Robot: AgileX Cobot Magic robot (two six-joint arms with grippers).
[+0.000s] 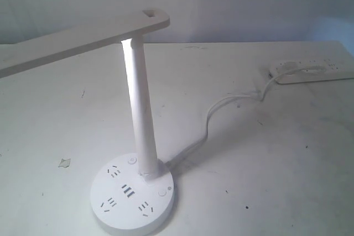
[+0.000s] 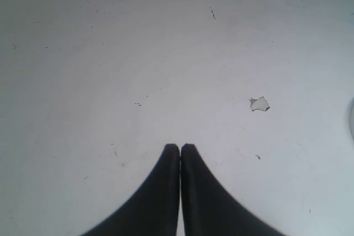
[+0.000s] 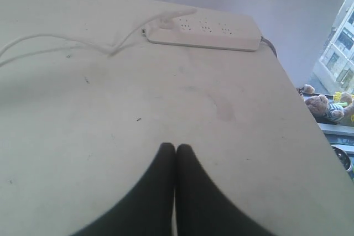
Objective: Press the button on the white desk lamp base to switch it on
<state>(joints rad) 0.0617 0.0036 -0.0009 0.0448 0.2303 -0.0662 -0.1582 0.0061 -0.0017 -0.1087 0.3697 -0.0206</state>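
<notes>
Base (image 1: 131, 200) sat at the near edge of the desk (image 1: 265, 153), low and left of centre in the exterior view. It was a flat, round, white disc. Post (image 1: 141, 114) rose from its rear right part, leaning a bit left toward the top. Head (image 1: 83, 40) ran from the post top out past the left frame edge. Upper post looked bright just under the head; couldn't tell if the lamp was on.

Button (image 1: 162, 193) was on the base top, right side, near the post foot, with a tiny grey mark just beside it on the right. A second round key (image 1: 131, 160) sat at the rear of the base, left of the post. Dark slots sat in three groups around the disc, with the USB ports (image 1: 128, 190) in the middle.

Cord (image 1: 221, 114) left the base behind the post and snaked up and right across the desk to the strip (image 1: 315, 71) at the far right edge. Right wrist cam showed the same strip (image 3: 204, 31) lying flat near a desk corner, with the cord meeting one end.

Left tool (image 2: 180, 147) was clenched, fingers pressed tip to tip, gripping nothing, over bare desk. A small scrap (image 2: 259, 103) lay on the desk near it. The same scrap (image 1: 65, 162) showed left of the base in the exterior view, apart from it.

Right tool (image 3: 175, 147) was also clenched and empty, over bare desk, well apart from the strip. A bear (image 3: 321, 106) sat beyond the desk edge.

Neither tool touched the base or the button.
</notes>
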